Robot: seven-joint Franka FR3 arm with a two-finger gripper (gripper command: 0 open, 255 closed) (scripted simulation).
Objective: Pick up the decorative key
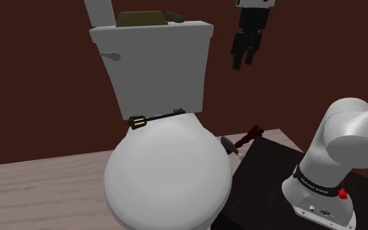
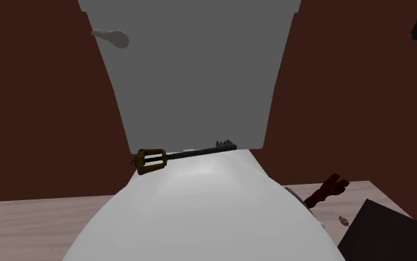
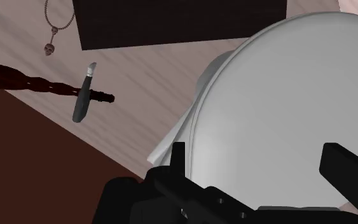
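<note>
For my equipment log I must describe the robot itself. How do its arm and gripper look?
The white arm has thick rounded links, a dark band with small lettering around its base joint and a red dot there. The all-black gripper has two blocky, flat fingers.

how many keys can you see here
1. The dark-shafted key with a gold bow lies across the back of the white toilet lid, at the foot of the grey-white tank. Others could be hidden behind the tank.
</note>
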